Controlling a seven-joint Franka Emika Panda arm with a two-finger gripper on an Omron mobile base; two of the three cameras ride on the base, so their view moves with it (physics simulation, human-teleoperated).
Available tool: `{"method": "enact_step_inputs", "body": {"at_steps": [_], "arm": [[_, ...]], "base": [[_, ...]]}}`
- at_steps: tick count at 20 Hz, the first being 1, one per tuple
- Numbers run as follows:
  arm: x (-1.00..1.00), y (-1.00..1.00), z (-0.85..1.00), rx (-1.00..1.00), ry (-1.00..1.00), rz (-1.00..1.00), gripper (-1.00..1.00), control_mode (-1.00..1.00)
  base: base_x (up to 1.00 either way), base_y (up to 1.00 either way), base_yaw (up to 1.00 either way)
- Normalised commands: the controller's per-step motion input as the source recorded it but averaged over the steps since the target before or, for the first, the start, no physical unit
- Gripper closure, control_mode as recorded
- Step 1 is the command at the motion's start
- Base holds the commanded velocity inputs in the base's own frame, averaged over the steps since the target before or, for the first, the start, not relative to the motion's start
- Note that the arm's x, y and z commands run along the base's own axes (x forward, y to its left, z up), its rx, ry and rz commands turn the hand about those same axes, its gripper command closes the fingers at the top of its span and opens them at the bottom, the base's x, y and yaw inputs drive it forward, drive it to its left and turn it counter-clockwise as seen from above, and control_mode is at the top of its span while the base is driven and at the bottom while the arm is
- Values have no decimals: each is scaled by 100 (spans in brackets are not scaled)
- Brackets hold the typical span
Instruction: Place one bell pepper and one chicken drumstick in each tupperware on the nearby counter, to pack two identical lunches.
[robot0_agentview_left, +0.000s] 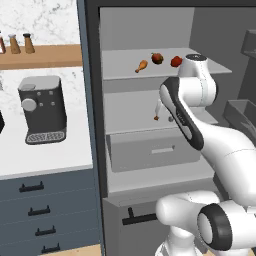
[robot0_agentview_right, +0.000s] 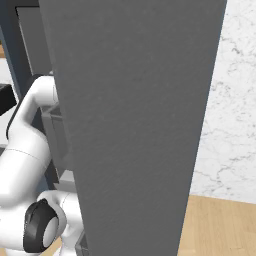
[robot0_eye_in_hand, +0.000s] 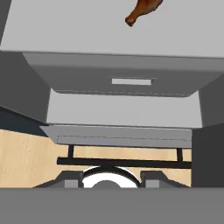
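Two drumsticks sit in the open fridge: one on the upper shelf (robot0_agentview_left: 141, 65) beside the peppers (robot0_agentview_left: 157, 58), one on the middle shelf (robot0_eye_in_hand: 143, 9) near our hand. The hand's open. We could clip the shelf edge reaching in, and no tupperware's visible on the surface (robot0_agentview_left: 45, 160) at left.

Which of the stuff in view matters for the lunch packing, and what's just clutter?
Job: upper-shelf drumstick, dark bell pepper, red bell pepper, lower-shelf drumstick, counter.
Lying about: coffee machine, shakers on the wooden shelf, fridge drawer.
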Motion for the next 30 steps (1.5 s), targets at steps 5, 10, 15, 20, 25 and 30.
{"method": "enact_step_inputs", "body": {"at_steps": [5, 10, 15, 20, 25, 30], "arm": [[-8, -3, 0, 0, -2, 0, -100, -100], [0, -3, -15, 0, -12, -3, -100, -100], [0, -2, -7, 1, -11, -6, -100, -100], [0, 0, 69, 3, -14, -1, -100, -100], [0, 0, 72, 2, 0, -8, -100, -100], [10, 0, 55, 0, 0, -3, -100, -100]], "base": [[0, 0, 0], [0, 0, 0], [0, 0, 0], [0, 0, 0], [0, 0, 0], [0, 0, 0]]}}
